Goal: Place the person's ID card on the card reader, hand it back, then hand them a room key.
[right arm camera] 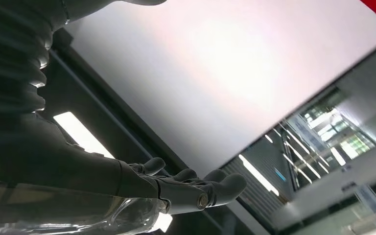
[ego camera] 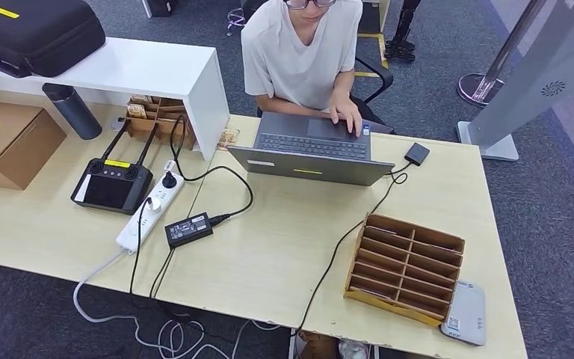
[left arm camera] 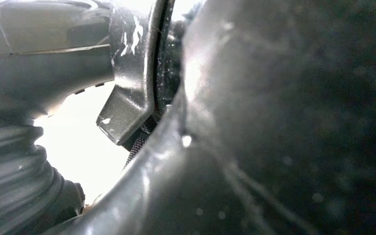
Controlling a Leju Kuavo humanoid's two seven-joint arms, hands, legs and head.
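Right robot hand (right arm camera: 186, 188) hangs empty, fingers apart (left robot hand (left arm camera: 127, 98) too blurred to tell); no ID card seen, person (ego camera: 303, 52) typing — step unclear.

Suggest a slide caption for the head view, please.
Person typing on laptop at desk; wooden slotted organizer beside grey card reader.

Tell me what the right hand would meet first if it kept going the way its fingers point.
Nothing nearby: the right hand lies open, and past its fingertips the way looks free up to a distant ceiling, depth unclear.
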